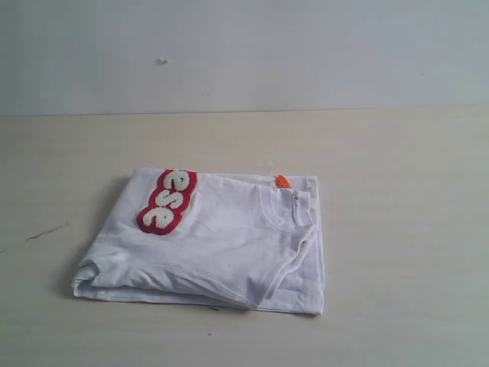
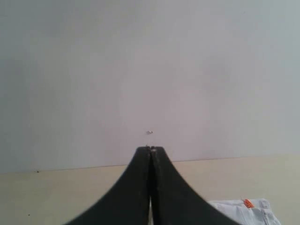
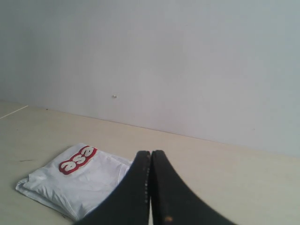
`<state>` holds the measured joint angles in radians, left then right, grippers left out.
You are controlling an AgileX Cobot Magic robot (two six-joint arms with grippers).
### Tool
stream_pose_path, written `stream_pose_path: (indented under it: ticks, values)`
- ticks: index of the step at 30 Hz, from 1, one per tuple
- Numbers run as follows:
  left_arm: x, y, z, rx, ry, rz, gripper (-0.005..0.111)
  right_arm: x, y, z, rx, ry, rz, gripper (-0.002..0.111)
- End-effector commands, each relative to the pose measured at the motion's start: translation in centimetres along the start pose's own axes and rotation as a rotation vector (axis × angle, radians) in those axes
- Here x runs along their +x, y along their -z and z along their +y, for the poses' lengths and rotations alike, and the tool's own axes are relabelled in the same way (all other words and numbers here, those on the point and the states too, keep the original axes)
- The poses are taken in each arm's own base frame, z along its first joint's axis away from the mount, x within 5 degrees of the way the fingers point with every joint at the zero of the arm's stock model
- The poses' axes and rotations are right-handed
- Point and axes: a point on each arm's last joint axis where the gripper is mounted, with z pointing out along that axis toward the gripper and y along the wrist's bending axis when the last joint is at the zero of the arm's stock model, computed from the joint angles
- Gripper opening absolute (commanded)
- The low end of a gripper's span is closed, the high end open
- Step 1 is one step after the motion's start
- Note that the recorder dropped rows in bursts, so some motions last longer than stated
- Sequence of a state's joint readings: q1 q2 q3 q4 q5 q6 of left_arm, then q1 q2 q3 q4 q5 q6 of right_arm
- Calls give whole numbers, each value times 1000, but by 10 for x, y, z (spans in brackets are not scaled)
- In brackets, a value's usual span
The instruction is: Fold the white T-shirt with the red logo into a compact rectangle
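Two black pincers show in your wrist views, and each has its jaws pressed together tip to tip, gripping nothing. Your left pincer [image 2: 151, 149] hangs above the pale wooden bench [image 1: 397, 191], pointed at the plain grey-white wall [image 1: 244, 53]. Your right pincer [image 3: 151, 153] is closed in the same way and sits clear of the cloth. The white short-sleeved cotton T-shirt [image 1: 221, 245] lies on the bench as a folded, roughly rectangular bundle, a little left of the middle in your exterior view and apart from both pincers. Its long red patch with fluffy white letters [image 1: 166, 202] rests on the top layer near the far left corner and runs over the far fold, so you can read only "ese". The ribbed round collar [image 1: 279, 214] curves across the right half of the bundle, with the small orange neck tag [image 1: 282, 181] at the far edge just beyond it. Along the near edge you can see stacked layers, and the near left corner bulges slightly. A tiny pale speck [image 1: 162, 61] marks the wall.
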<state>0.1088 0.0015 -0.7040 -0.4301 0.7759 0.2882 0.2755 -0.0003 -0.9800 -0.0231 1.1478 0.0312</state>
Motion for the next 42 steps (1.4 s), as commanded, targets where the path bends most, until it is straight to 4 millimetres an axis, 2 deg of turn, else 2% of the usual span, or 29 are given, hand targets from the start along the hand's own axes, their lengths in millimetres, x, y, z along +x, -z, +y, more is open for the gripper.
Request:
stream_pose_path:
  ticks: [1, 3, 8, 16, 23, 26, 31, 35, 39, 42]
  values:
    - [0, -1, 1, -7, 7, -12, 0, -1, 1, 0, 4, 2, -6, 0]
    - [-3, -1, 2, -19, 8, -51, 0, -1, 1, 0, 4, 2, -6, 0]
    - [-25, 3, 8, -90, 12, -303, 0, -1, 1, 0, 4, 2, -6, 0]
    - [-51, 18, 13, -153, 28, -578, 0, -1, 1, 0, 4, 2, -6, 0]
    - [-78, 49, 22, -287, 33, -1022, 0, -1, 1, 0, 4, 2, -6, 0]
    - [-81, 55, 23, -307, 34, -1089, 0, -1, 1, 0, 4, 2, -6, 0]
    - [-83, 58, 18, -361, 16, -1144, 0, -1, 1, 0, 4, 2, -6, 0]
    - [-79, 50, 9, -421, 3, -1123, 0, -1, 1, 0, 4, 2, -6, 0]
    - [-59, 28, 14, -538, -62, -1038, 0, -1, 1, 0, 4, 2, -6, 0]
    - [-32, 7, 27, -556, -24, -942, 0, -1, 1, 0, 4, 2, -6, 0]
